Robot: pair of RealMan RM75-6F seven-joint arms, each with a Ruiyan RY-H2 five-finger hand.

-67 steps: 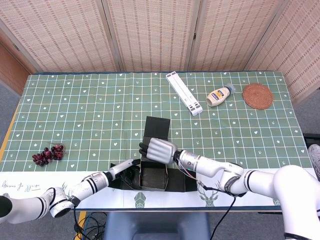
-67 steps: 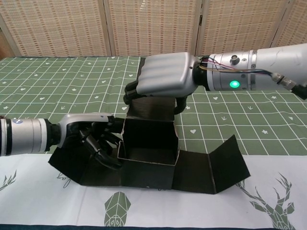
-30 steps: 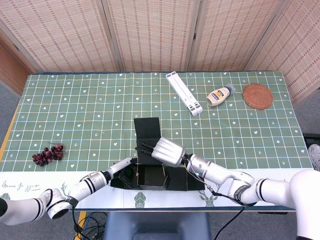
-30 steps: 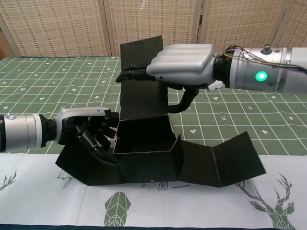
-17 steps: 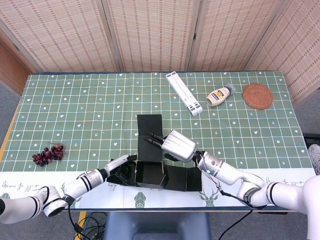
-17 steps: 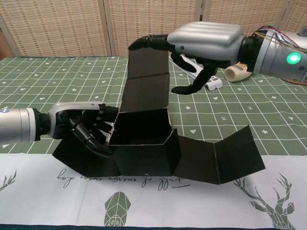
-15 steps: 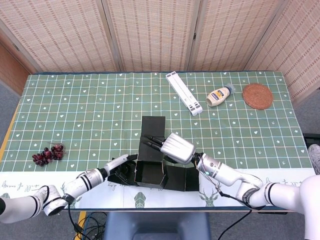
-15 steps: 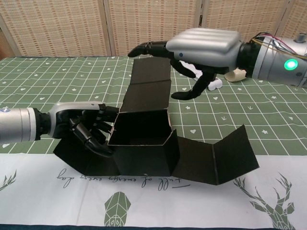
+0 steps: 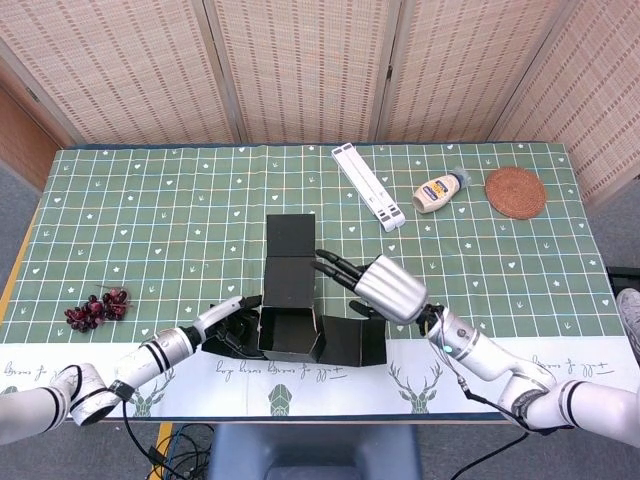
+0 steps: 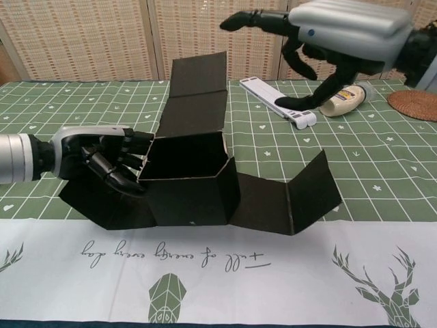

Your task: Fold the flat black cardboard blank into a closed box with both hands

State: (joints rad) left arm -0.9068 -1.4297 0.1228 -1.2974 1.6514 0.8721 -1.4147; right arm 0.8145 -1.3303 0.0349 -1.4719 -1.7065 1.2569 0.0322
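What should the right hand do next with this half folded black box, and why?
Probably bring the right hand back down onto the lid flap: it hovers open above the black box, touching nothing, while the left hand braces the box's left side and the flap stands open.

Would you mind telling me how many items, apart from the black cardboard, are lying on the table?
4: grapes near the left edge, a white stand at the far middle, a squeeze bottle to its right, and a woven coaster at the far right. The cardboard could hide something small.
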